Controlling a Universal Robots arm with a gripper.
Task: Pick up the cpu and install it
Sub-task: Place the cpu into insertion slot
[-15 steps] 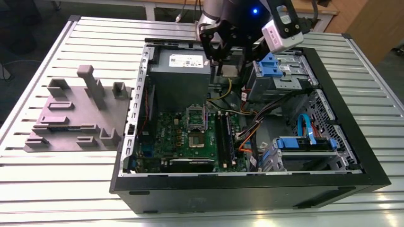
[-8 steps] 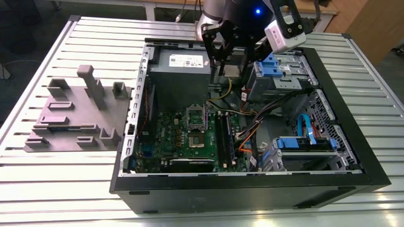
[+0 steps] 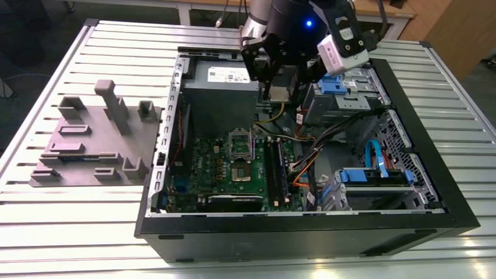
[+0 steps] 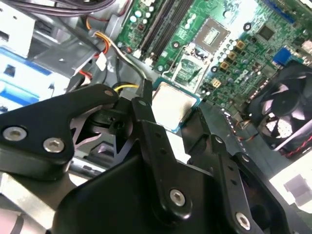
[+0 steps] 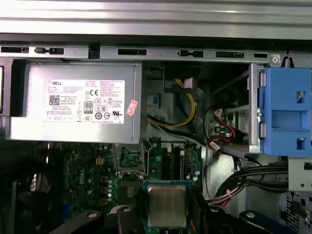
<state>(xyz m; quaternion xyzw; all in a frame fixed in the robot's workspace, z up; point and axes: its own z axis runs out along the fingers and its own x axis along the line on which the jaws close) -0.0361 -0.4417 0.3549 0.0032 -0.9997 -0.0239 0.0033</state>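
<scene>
Jaws clench the cpu (image 5: 166,204) by its edges, holding it aloft over the open computer case (image 3: 310,229) lying on the slatted surface (image 3: 78,232).

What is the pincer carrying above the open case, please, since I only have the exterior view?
Observer: In the second wrist view the pincer grips the cpu between its fingers, silver top showing.
Operator: Thank you. Is the socket free?
Observer: Yes. The second wrist view shows the socket on the motherboard bare, with its frame swung open.
</scene>
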